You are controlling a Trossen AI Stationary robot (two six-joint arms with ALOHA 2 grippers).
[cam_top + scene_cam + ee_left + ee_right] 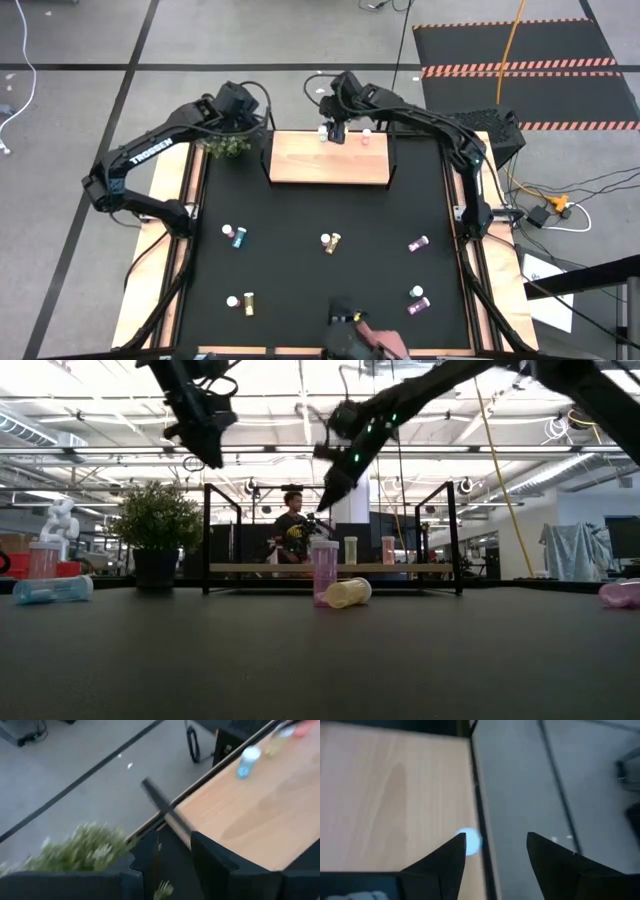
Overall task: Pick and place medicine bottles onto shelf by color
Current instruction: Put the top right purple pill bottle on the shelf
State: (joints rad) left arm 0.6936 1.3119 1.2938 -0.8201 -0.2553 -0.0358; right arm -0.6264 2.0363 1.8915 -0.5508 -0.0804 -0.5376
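Plant: a small green potted plant (226, 146) stands on the black table top, near the back left corner; in the low view it sits in a dark pot (156, 569).
Table: black surface (320, 275) with light wooden side rails (162, 190).
Floor mat: a black mat with orange-striped edges (520, 45) lies on the grey floor behind the table, at the right.
Cable: an orange cable (512, 40) crosses the mat.
Person: someone in dark clothes (291, 532) sits far behind the table.
Papers: white sheets (548, 290) on the floor beside the right rail.
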